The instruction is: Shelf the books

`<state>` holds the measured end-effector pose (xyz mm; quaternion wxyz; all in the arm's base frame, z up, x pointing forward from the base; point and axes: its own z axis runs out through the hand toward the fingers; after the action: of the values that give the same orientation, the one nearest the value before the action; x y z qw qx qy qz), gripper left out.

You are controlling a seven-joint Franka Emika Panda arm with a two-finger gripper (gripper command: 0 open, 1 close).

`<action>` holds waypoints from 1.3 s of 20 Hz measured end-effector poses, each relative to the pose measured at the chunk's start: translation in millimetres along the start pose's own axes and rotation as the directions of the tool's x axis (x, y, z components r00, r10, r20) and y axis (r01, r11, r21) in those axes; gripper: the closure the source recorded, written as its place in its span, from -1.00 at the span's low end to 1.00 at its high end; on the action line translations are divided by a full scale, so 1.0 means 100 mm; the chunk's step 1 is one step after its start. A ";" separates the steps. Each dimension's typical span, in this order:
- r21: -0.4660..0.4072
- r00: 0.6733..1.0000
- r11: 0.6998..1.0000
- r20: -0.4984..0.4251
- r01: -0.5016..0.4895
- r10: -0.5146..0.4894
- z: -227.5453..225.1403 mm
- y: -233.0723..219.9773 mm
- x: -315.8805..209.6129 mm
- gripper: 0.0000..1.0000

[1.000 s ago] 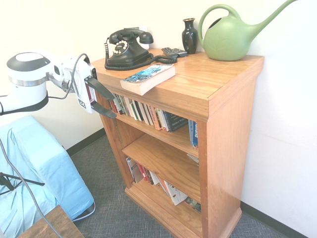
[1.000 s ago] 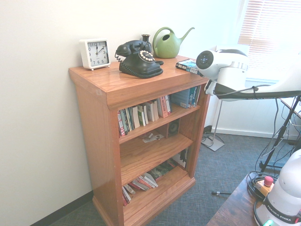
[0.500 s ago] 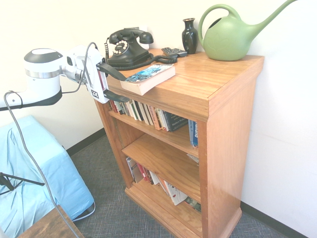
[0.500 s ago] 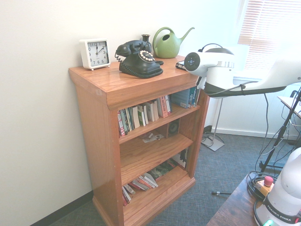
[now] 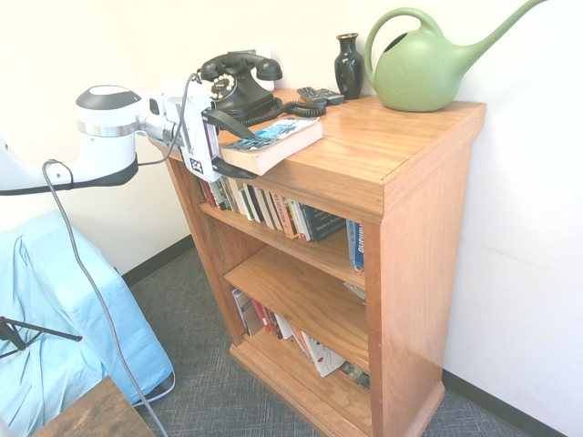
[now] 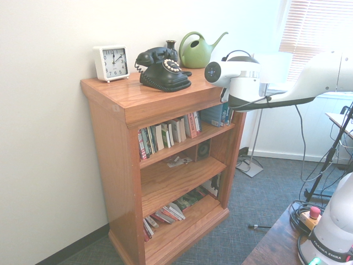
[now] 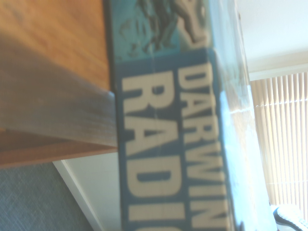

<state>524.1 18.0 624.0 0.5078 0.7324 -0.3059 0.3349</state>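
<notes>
Gripper at the book on the shelf top

The gripper [image 5: 239, 146] is spread wide, one finger above and one below the paperback's [image 5: 273, 141] overhanging corner, at the telephone's [image 5: 233, 86] 5 o'clock, on the shelf [image 5: 364, 159].

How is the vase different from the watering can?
The vase is black and glossy; the watering can is matte green. The vase is slim and smaller; the watering can is round and much bigger. The can has a looped handle and a long spout; the vase has neither. Both stand upright at the back of the shelf top.
</notes>
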 end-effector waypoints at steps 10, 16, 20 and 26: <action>-0.025 1.000 1.000 0.020 -0.003 0.004 0.20 -0.07 0.09 1.00; -0.027 1.000 1.000 0.024 0.005 -0.005 0.22 -0.12 0.07 1.00; -0.026 1.000 1.000 0.024 0.011 -0.010 0.22 -0.15 0.06 1.00; -0.023 1.000 1.000 0.025 0.016 -0.016 0.22 -0.23 0.06 1.00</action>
<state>549.3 3.0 610.6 0.5153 0.7329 -0.3102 0.3181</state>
